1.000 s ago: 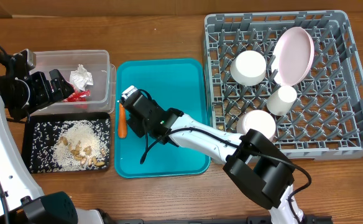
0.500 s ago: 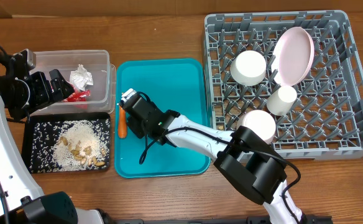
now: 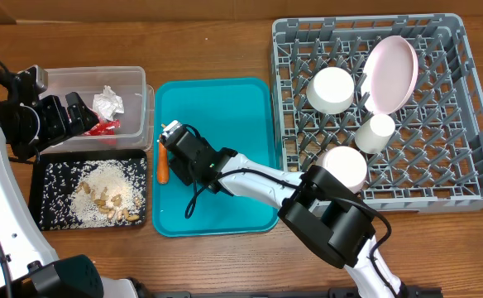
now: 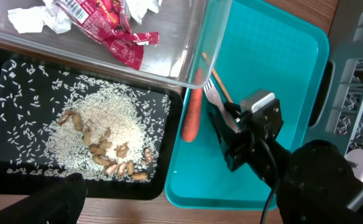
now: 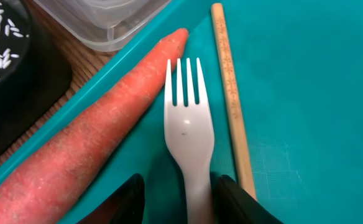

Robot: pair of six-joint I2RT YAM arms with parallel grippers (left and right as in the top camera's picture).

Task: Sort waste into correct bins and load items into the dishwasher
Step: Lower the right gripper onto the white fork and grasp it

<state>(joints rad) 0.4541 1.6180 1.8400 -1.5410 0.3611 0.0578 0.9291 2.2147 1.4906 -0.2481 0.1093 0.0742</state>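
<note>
My right gripper (image 5: 177, 202) is open and low over the left edge of the teal tray (image 5: 306, 93). The white plastic fork (image 5: 188, 127) lies flat between its jaws, with a gap on each side of the handle. A wooden chopstick (image 5: 231, 99) lies just right of the fork, and the orange carrot (image 5: 88, 143) rests on the tray's rim to its left. My left gripper (image 3: 78, 118) hangs open over the clear tub (image 4: 188, 59), which holds the red wrapper (image 4: 110, 31) and paper wads (image 4: 35, 18). Rice (image 4: 116, 121) and nut scraps (image 4: 116, 162) lie in the black tray (image 4: 1, 186).
The grey dish rack (image 3: 473, 124) at the right holds a pink plate (image 3: 390, 73), two white bowls (image 3: 331, 89) and a small cup (image 3: 375, 132). The right arm (image 3: 258, 178) stretches across the teal tray (image 3: 225, 108) from the front.
The right gripper's jaws have spread apart around the fork handle. The right arm's elbow has shifted a little to the left. The left arm has not moved.
</note>
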